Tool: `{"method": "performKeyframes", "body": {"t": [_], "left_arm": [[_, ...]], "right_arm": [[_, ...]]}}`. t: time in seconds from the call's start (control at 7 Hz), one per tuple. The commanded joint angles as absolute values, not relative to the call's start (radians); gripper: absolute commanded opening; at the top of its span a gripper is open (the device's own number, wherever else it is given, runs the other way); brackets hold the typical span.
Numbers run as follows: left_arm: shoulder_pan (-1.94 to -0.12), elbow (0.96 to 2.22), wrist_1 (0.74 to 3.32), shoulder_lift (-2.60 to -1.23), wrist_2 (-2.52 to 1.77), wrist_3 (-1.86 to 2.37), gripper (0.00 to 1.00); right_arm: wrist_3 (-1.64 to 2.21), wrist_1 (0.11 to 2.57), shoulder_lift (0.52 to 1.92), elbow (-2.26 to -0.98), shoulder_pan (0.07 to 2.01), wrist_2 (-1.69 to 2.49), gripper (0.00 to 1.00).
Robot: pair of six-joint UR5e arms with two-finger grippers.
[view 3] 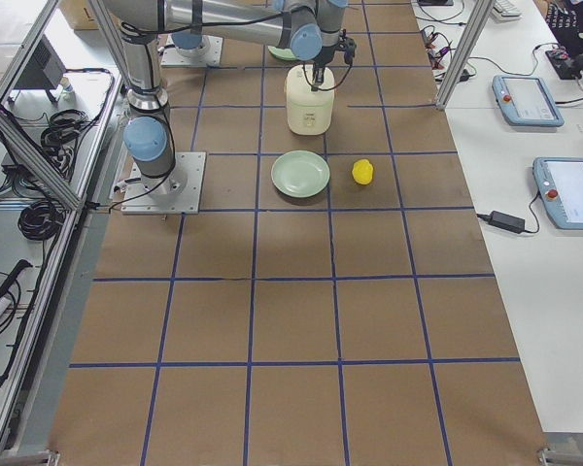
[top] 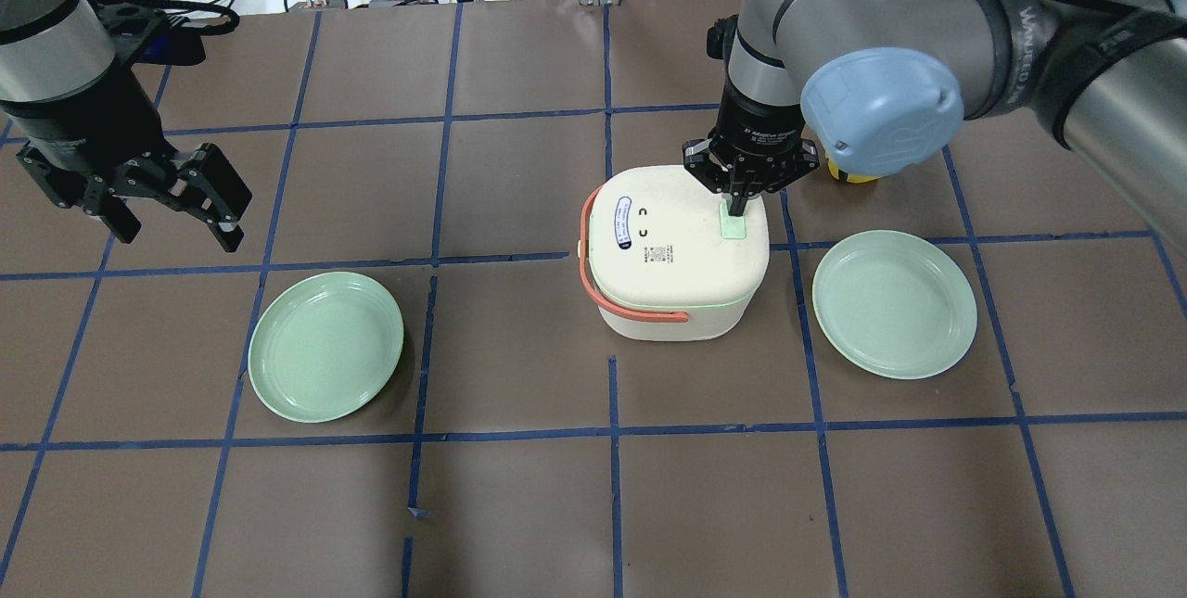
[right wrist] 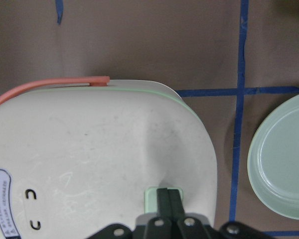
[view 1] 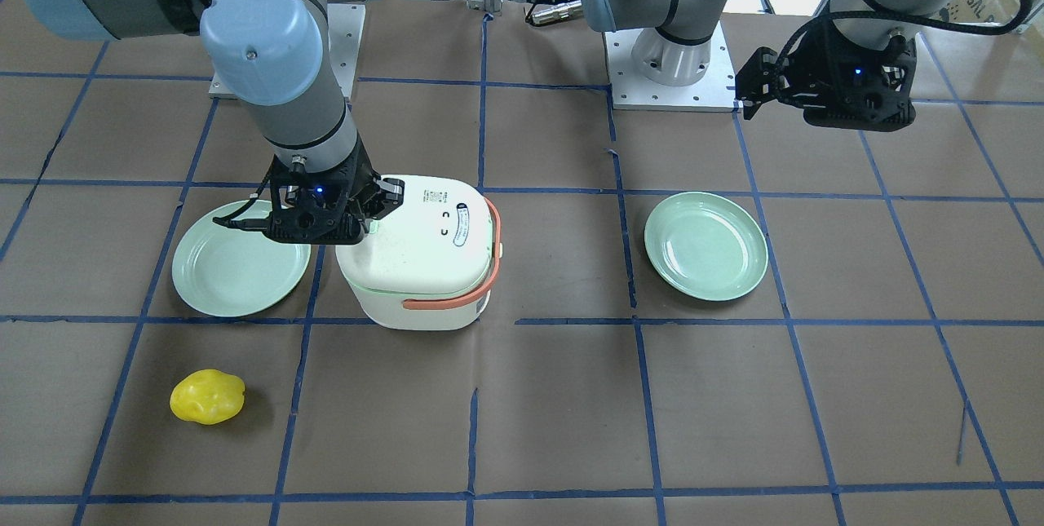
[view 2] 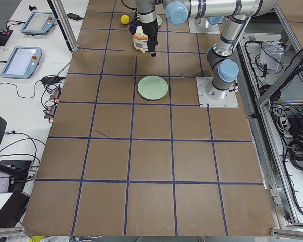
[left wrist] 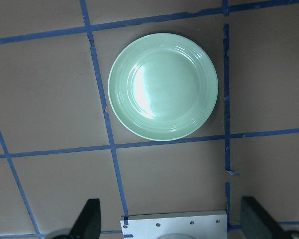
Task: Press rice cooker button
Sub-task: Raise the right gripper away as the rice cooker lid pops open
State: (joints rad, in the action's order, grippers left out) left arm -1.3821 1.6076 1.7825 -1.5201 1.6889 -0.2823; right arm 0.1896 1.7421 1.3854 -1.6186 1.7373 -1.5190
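The white rice cooker [top: 677, 273] with an orange handle stands mid-table; it also shows in the front view [view 1: 424, 257]. Its pale green button [top: 733, 229] sits on the lid's right edge. My right gripper [top: 738, 207] is shut, pointing straight down, with its closed fingertips touching the button. In the right wrist view the closed fingertips [right wrist: 169, 196] rest on the green button [right wrist: 151, 195] of the cooker lid [right wrist: 89, 159]. My left gripper [top: 176, 216] is open and empty, hovering far to the left, above a green plate [left wrist: 163, 85].
One green plate [top: 326, 345] lies left of the cooker, another [top: 895, 303] lies right of it. A yellow lumpy object [view 1: 207, 396] lies beyond the right plate, partly hidden by my right arm in the overhead view. Blue tape lines grid the brown table.
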Motion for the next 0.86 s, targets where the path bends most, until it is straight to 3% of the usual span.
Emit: {"method": "performKeyframes", "body": {"t": [0.0, 0.14, 0.71], "left_arm": [[-1.382, 1.608, 1.782, -1.520, 1.689, -0.282, 1.00], [-1.382, 1.608, 1.782, -1.520, 1.689, -0.282, 1.00], [-1.382, 1.608, 1.782, -1.520, 1.689, -0.282, 1.00]], "right_arm": [[0.193, 1.707, 1.436, -1.505, 1.738, -1.535, 0.93], [0.178, 1.660, 1.442, -1.440, 1.718, -1.572, 1.00], [-0.043, 1.588, 1.459, -1.427, 1.583, -1.565, 1.00]]}}
